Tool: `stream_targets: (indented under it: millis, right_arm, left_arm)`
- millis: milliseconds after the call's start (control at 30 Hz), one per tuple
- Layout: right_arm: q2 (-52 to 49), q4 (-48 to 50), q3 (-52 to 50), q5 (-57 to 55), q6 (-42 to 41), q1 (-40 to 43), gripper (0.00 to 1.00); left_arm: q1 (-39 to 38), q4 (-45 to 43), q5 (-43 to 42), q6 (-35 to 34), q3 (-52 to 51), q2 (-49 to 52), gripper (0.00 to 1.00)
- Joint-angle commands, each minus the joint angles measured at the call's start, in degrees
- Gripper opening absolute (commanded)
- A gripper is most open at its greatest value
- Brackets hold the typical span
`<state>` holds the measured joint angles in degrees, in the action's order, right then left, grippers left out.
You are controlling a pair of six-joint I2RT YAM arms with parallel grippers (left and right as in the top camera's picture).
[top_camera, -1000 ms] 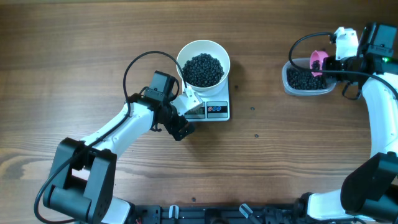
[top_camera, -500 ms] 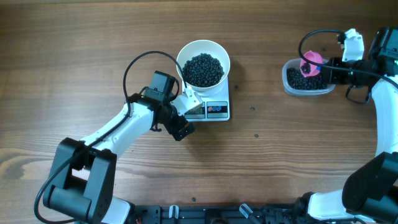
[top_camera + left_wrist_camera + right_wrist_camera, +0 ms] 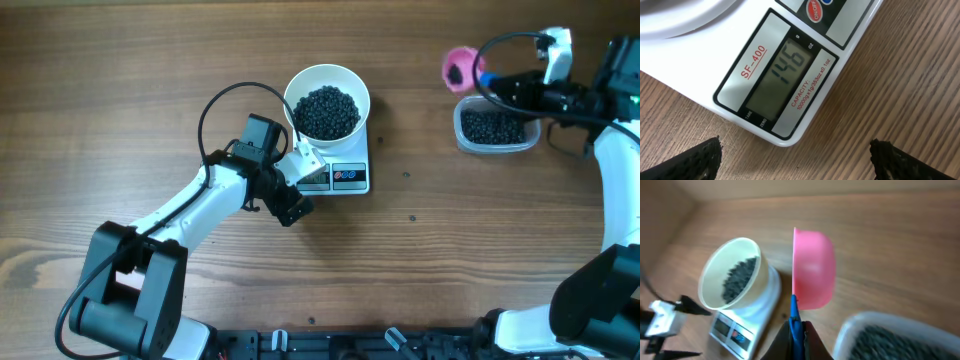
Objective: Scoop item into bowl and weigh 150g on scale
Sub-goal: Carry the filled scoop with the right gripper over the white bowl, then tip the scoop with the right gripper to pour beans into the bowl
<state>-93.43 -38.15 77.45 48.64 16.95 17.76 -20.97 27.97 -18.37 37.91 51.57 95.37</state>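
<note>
- The item (image 3: 326, 110) lies as a dark heap in the bowl (image 3: 352, 80). More of it fills a clear plastic tub (image 3: 466, 142) at the right of the worktop (image 3: 150, 60).
- The bowl stands on the scale (image 3: 782, 85), at its far end. The display on the near end reads 146 in the left wrist view.
- The left tool (image 3: 298, 184) hangs at the scale's front left corner. Its fingers are spread wide with nothing between them.
- The right tool (image 3: 500, 82) is pressed together, pinching the blue handle of a pink scoop (image 3: 459, 67).
- The pink scoop is held in the air just past the tub's far left corner, well apart from the bowl. In the right wrist view it is turned on its side, rounded back showing.
</note>
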Motion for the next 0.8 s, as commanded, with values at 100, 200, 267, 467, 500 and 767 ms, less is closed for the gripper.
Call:
stream_targets:
  millis: [100, 200, 267, 467, 500, 767]
  right_arm:
    - [1.07, 8.83, 1.14, 5.05, -6.62, -10.86, 0.04]
    - [1.07, 10.1, 1.14, 2.05, -6.4, -17.22, 0.04]
    - [1.05, 10.03, 1.07, 0.02, -4.22, -20.85, 0.04]
    - [1.03, 10.08, 1.07, -10.95, 14.75, -29.53, 0.04]
    - [1.05, 10.1, 1.07, -11.45, 16.39, -30.18, 0.04]
    - [1.05, 10.54, 1.07, -14.32, 23.56, -31.1, 0.04]
  left_arm:
    - [-0.04, -0.15, -1.11, 0.87, -0.26, 0.44, 1.0]
    - [-0.04, -0.15, -1.11, 0.87, -0.26, 0.44, 1.0]
    - [-0.04, -0.15, -1.11, 0.9, -0.26, 0.44, 1.0]
    - [-0.04, -0.15, -1.11, 0.87, -0.26, 0.44, 1.0]
    - [-0.02, -0.15, -1.11, 0.87, -0.26, 0.44, 1.0]
    - [-0.02, -0.15, -1.11, 0.87, -0.26, 0.44, 1.0]
